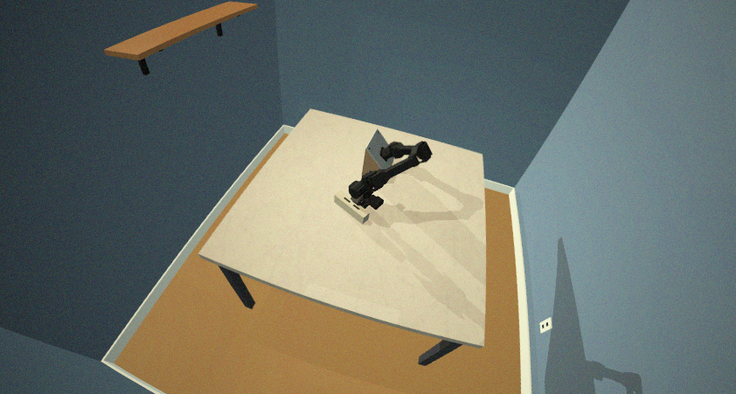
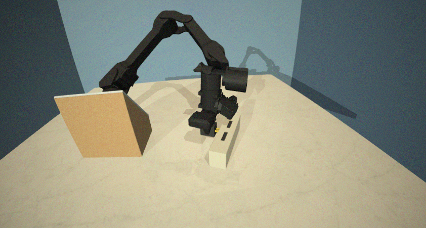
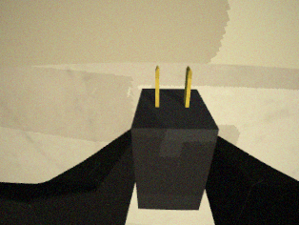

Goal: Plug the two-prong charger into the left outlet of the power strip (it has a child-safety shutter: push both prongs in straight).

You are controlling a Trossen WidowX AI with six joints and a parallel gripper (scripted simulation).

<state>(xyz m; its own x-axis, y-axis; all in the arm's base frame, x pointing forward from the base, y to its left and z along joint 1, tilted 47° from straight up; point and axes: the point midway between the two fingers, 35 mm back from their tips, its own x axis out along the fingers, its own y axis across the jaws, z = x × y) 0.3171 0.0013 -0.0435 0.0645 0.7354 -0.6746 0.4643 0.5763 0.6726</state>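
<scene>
My gripper (image 1: 362,202) (image 2: 209,126) (image 3: 169,133) is shut on the dark charger (image 2: 207,132) (image 3: 173,173), one finger on each side of its body. Two yellow prongs (image 2: 216,130) (image 3: 172,88) point away from the fingers and show at full length in the wrist view. In the exterior view they point toward the long side of the cream power strip (image 1: 348,210) (image 2: 217,160), with their tips close to it. Whether they touch it is unclear. Two dark outlet markings (image 1: 350,203) (image 2: 224,136) show on the strip's top; neither shows in the wrist view.
A slanted block with a tan side (image 2: 102,126) and a grey face (image 1: 377,147) stands by the arm's base. The strip lies on the pale table (image 1: 288,221) (image 2: 298,178). A wooden shelf (image 1: 180,30) is on the wall, away from the arm.
</scene>
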